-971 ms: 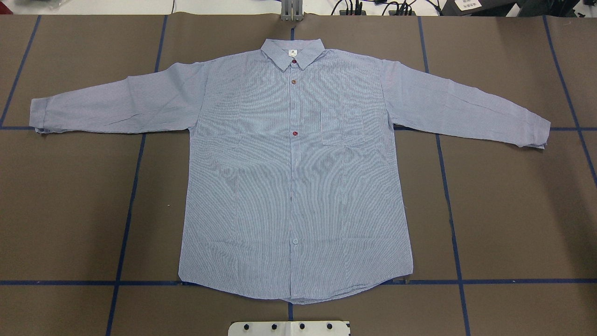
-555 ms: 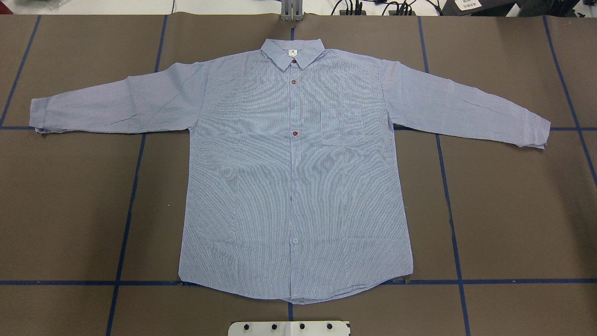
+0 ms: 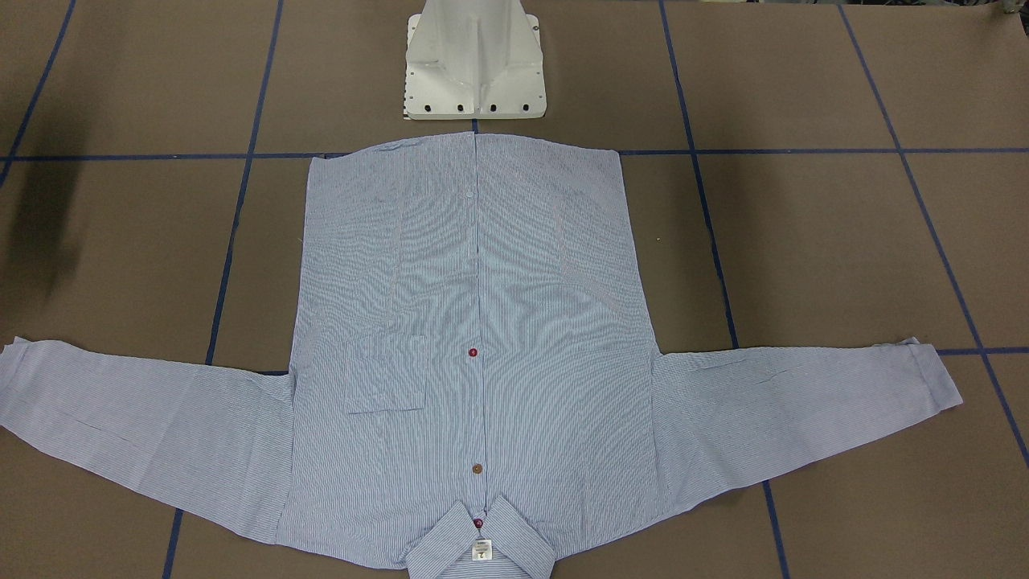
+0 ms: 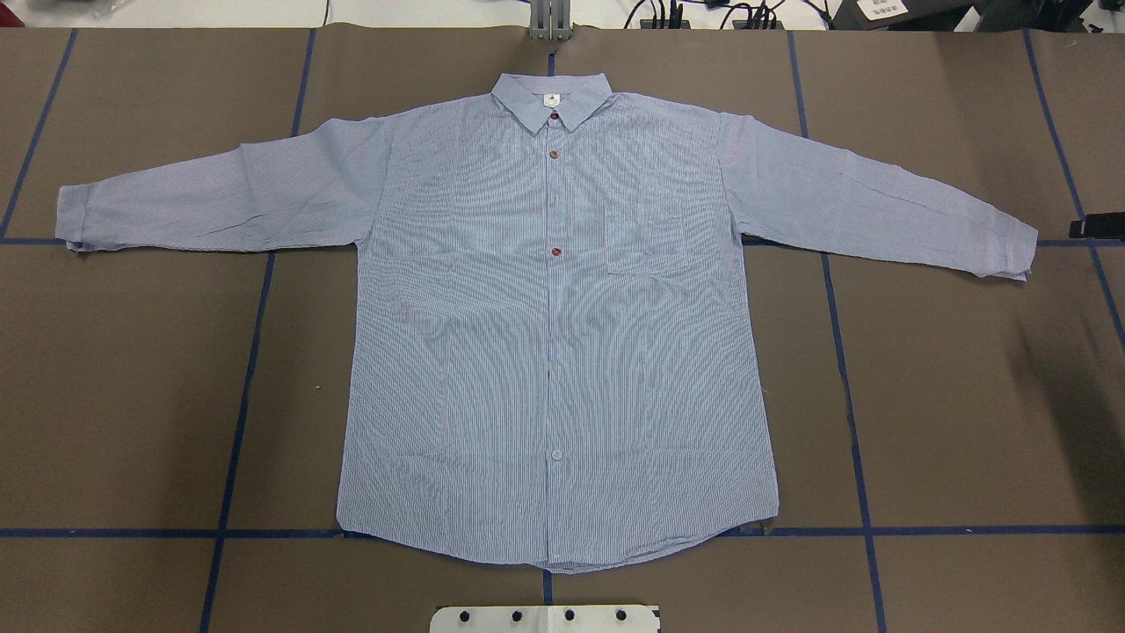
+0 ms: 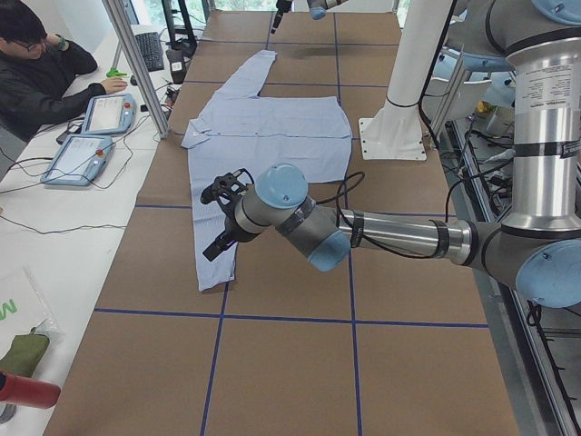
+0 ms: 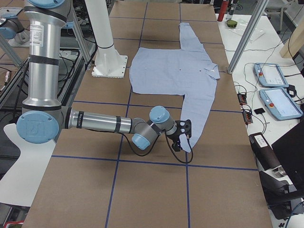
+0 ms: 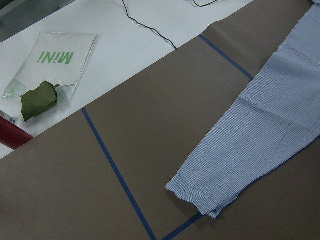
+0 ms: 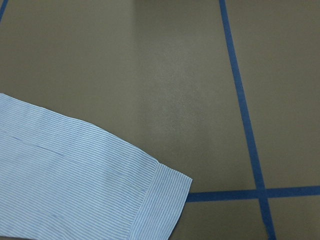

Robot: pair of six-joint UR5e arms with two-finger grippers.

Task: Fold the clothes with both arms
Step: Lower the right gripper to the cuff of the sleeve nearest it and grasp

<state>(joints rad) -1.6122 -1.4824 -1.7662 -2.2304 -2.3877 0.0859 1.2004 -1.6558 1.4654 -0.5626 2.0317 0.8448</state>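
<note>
The striped blue-and-white shirt (image 4: 554, 334) lies flat and buttoned, front up, sleeves spread, collar at the far edge; it also shows in the front-facing view (image 3: 474, 322). My right gripper (image 4: 1099, 227) shows only as a black tip at the overhead view's right edge, just beyond the right sleeve cuff (image 4: 1019, 251). In the right side view it (image 6: 180, 137) hovers by that cuff (image 8: 160, 200). My left gripper (image 5: 214, 222) hovers by the left sleeve cuff (image 7: 200, 195). I cannot tell whether either gripper is open or shut. Neither holds cloth.
The white pedestal base (image 3: 474, 64) stands at the shirt's hem. Blue tape lines (image 4: 237, 422) cross the brown table cover. An operator (image 5: 41, 68) sits by two teach pendants (image 5: 82, 159). A plastic bag (image 7: 47, 65) lies on the white desk beside the table. A metal post (image 5: 136, 64) stands at the far edge.
A black tip of the right gripper has come in at the overhead view's right edge, with its shadow on the table there. The shirt has not moved.
</note>
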